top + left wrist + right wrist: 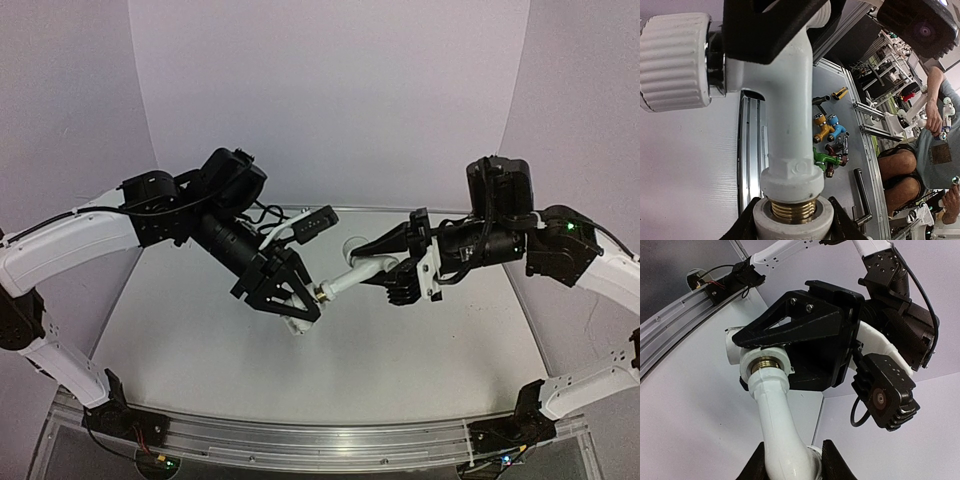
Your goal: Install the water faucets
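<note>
nearest the arm bases, the left gripper (pixel 300 312) is closed narrow on the short white fitting (pixel 793 231), holding it in the air above the worktop (pixel 420 350). the fitting sits between the two black fingers with its open mouth turned toward the tap.

the brass thread (pixel 793 210) of the white tap (pixel 790 125) is in that mouth. a short band of thread shows between the tap's collar and the rim of the fitting, so i judge the two parts are lined up and started but not seated. what seems left is to turn one against the other until the collar meets the rim, and then let go.

out from the fitting, the tap's body runs straight, then bends. its round ribbed knob (pixel 672 60) stands off to one side at the end away from the fitting.

at that end, the right gripper (pixel 792 460) has a finger on each side of the tap's body. it looks closed on it, though the contact itself lies at the picture's edge.

farthest from the fitting, beyond the rail in the left wrist view, a few coloured taps (pixel 827 127) lie on a grey surface. i cannot tell whether they are part of the job.
</note>
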Robot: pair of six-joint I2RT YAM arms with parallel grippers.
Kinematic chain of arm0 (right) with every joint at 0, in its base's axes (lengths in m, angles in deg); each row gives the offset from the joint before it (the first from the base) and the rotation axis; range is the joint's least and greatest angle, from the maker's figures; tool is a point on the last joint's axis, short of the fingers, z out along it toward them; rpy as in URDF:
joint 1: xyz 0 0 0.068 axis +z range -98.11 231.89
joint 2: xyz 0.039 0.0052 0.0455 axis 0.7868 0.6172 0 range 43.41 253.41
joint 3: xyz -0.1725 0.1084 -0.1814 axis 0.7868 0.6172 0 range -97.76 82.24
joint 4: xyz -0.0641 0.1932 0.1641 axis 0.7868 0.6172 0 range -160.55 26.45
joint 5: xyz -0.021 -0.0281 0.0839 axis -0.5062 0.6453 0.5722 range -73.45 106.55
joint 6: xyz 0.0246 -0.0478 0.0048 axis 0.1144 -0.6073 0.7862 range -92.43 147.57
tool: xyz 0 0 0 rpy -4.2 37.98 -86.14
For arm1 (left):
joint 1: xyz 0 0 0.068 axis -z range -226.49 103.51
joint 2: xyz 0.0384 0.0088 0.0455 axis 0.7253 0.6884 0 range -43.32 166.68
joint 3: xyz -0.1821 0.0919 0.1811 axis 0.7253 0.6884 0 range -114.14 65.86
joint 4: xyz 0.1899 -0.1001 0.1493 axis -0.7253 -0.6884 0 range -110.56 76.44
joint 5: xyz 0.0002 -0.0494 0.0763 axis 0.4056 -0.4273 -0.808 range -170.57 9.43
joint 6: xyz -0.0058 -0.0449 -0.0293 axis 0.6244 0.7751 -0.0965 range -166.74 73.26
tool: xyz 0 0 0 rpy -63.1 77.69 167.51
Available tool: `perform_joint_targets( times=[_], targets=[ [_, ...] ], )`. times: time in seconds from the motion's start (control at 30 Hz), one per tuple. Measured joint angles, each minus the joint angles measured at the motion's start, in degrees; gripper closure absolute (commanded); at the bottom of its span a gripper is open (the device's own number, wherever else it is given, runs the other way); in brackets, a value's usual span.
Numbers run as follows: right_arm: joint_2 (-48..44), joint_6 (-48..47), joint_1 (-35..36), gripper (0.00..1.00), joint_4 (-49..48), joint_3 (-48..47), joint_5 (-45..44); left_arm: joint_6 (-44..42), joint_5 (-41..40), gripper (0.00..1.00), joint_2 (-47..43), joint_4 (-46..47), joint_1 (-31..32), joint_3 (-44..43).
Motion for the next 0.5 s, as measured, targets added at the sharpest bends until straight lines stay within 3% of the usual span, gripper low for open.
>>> perform_joint_targets(
  times=[0.1,0.5],
  targets=[
    [0.1,1.2,0.0,1.0,0.0,0.0,-0.2,-0.3,-1.2,1.0,-0.4,-0.1,0.1,0.0],
    [2.2,10.6,0.0,1.0,0.1,-2.0,-1.3,-2.9,-10.6,1.0,-3.5,-0.8,1.0,0.5]
  ],
)
